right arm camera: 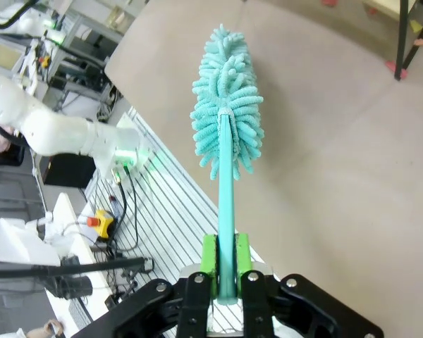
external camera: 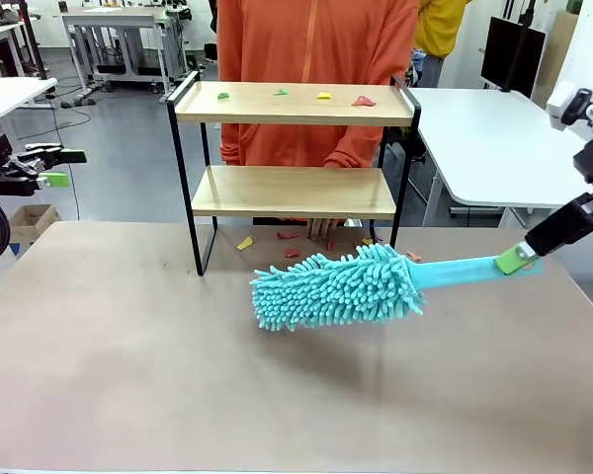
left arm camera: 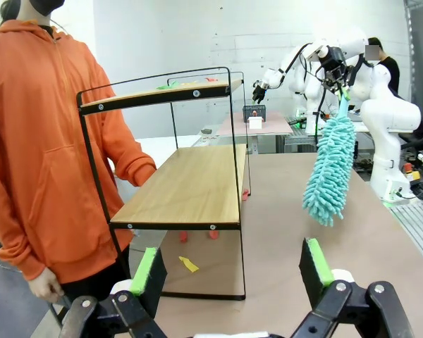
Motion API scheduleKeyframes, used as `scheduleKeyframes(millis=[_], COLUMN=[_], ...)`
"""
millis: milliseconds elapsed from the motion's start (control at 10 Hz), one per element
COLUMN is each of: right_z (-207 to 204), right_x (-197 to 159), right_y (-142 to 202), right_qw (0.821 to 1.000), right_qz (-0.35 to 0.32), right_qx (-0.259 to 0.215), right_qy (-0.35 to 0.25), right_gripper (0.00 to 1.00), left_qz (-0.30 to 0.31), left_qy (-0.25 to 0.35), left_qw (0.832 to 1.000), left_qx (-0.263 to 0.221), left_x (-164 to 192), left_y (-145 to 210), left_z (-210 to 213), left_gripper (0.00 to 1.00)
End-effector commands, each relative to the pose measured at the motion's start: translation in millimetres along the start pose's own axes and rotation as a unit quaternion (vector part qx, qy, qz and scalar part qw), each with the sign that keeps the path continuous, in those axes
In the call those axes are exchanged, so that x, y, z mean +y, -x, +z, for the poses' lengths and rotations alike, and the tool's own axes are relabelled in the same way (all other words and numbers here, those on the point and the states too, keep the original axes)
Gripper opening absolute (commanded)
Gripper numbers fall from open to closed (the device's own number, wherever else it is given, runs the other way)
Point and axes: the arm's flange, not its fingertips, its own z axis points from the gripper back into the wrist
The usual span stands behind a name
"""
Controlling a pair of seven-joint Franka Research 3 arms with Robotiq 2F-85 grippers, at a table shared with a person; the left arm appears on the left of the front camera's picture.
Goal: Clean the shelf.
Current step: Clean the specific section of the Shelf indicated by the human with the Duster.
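The shelf (external camera: 296, 191) stands at the desk's (external camera: 119, 375) far edge, with coloured scraps (external camera: 322, 96) on its top board. The right gripper's (right arm camera: 225, 255) fingers clamp a teal microfibre duster (external camera: 336, 288) by its handle. The left gripper's (left arm camera: 233, 271) fingers stand wide apart and empty.

Brown table (external camera: 128, 375), shelf (external camera: 292, 190) standing toward 12 o'clock, coloured scraps (external camera: 323, 96) along its top board (external camera: 257, 101), loose scraps (external camera: 245, 243) on the tabletop beneath it

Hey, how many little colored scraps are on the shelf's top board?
4, in a row along the top board: green scrap near the left end, second green scrap left of middle, yellow scrap right of middle, red scrap near the right end. None looks hidden.
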Motion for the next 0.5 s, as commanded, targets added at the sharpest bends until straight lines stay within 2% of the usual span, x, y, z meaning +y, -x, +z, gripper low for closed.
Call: scheduleKeyframes(millis=[0,200,400], right_z=[-27.1,-43.3,-66.4], right_x=[38.6,62.5,88.4], right_y=[-18.6,-28.8,-32.7], right_qw=[0.995,0.988,0.988], right_qz=[-0.046,-0.072,-0.071], right_qx=[-0.065,-0.091,-0.077], right_qy=[0.063,0.098,0.111], right_gripper=[0.14,0.14,0.14], left_qz=[-0.008,-0.008,-0.008], left_qy=[0.001,0.001,0.001], left_qw=[1.0,1.0,1.0], left_qx=[-0.004,-0.004,-0.004], left_x=[-2.0,-2.0,-2.0], left_y=[-1.8,-1.8,-1.8], left_z=[-0.2,-0.2,-0.2], left_gripper=[1.0,1.0,1.0])
